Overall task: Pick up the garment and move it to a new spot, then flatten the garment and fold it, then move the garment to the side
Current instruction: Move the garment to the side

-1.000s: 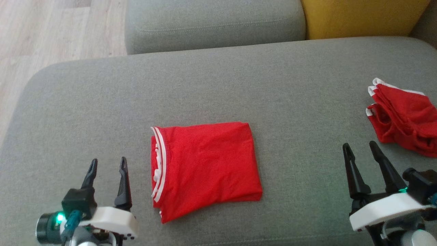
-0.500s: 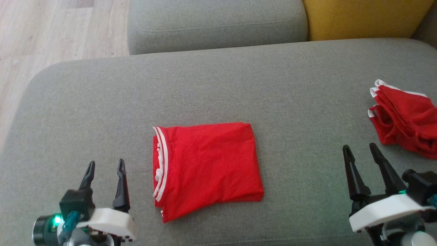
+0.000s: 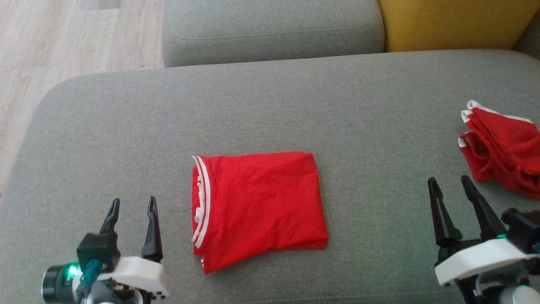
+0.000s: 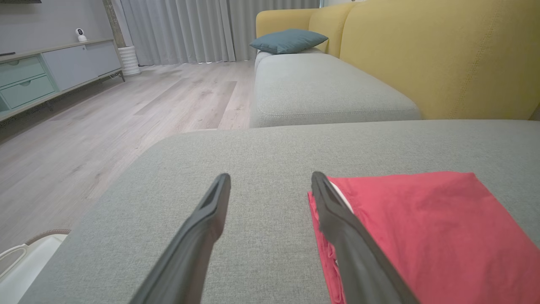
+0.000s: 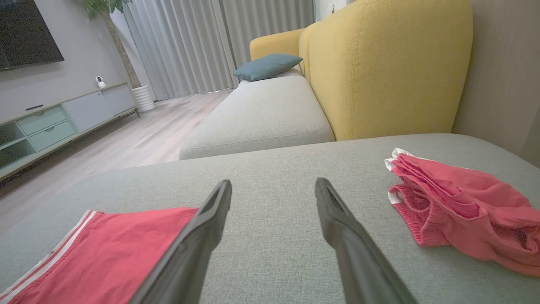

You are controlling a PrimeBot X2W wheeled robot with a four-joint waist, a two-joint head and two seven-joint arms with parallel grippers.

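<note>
Head view: folded rectangular red garment (image 3: 258,209) on woven sofa cushion (image 3: 270,109).

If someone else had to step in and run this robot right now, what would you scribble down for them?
Left claw: open, empty, beside the striped edge of the folded red garment.
Right claw: open, empty, over the bare grey cushion.
Done: the garment lies folded mid-cushion.
To do: move it to the side.
Note: a second red garment lies rumpled at the far right.
</note>
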